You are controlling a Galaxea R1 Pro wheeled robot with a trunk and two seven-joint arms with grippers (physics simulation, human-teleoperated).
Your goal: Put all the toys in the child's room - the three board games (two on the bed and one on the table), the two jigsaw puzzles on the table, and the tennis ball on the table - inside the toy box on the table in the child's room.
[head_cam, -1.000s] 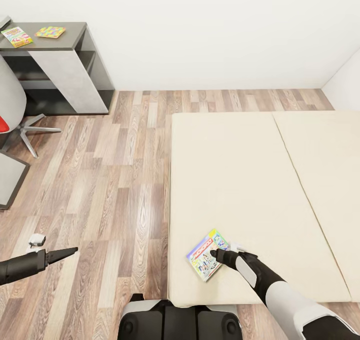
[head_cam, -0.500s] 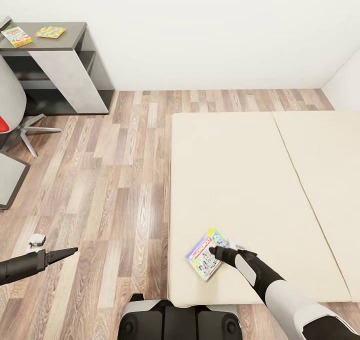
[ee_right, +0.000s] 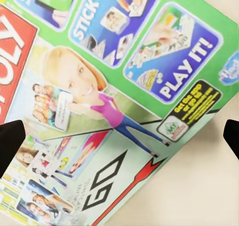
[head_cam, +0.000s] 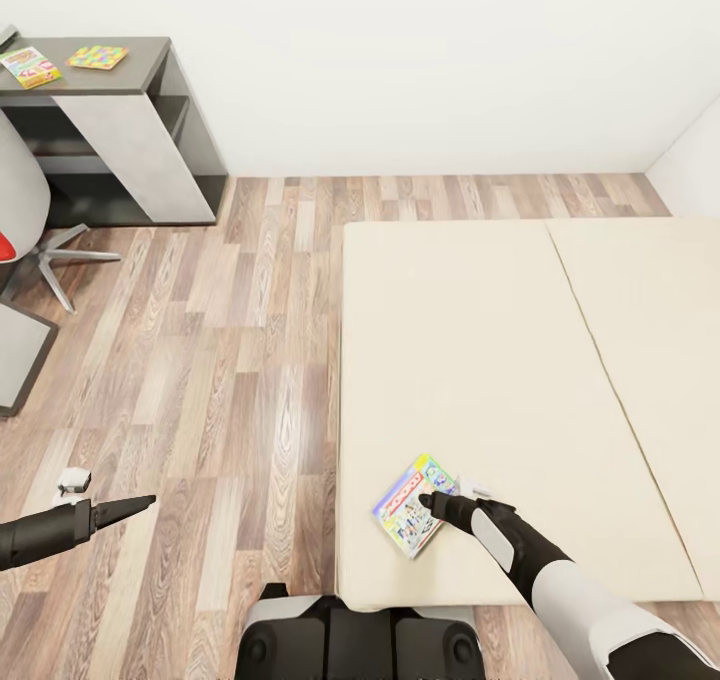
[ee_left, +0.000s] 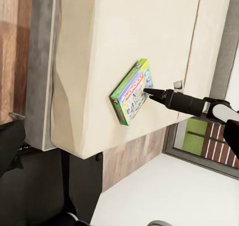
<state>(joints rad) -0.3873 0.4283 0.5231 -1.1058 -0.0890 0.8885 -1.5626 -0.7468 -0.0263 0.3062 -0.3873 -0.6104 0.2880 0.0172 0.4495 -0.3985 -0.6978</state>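
Observation:
One board game (head_cam: 411, 506), green-edged with a white busy cover, lies flat near the front edge of the bed (head_cam: 480, 340). My right gripper (head_cam: 430, 501) hovers right over its cover, open; the right wrist view has the game (ee_right: 114, 101) spread between the two dark fingertips (ee_right: 10, 141). The left wrist view sees the same game (ee_left: 130, 92) from the side with the right gripper (ee_left: 149, 92) at its top face. My left gripper (head_cam: 140, 504) hangs open over the floor, left of the bed. Far left, the table (head_cam: 150, 60) carries a jigsaw puzzle (head_cam: 98, 57) and the Skip-Bo board game (head_cam: 30, 66).
A grey swivel chair (head_cam: 20, 210) with a star base stands by the table at the left edge. Wood floor (head_cam: 230, 360) runs between table and bed. My base (head_cam: 360, 645) sits against the bed's front edge. A white wall closes the back.
The camera has tipped slightly, so the table sits higher in the picture. My right gripper edged a little further over the game. The left arm has not moved.

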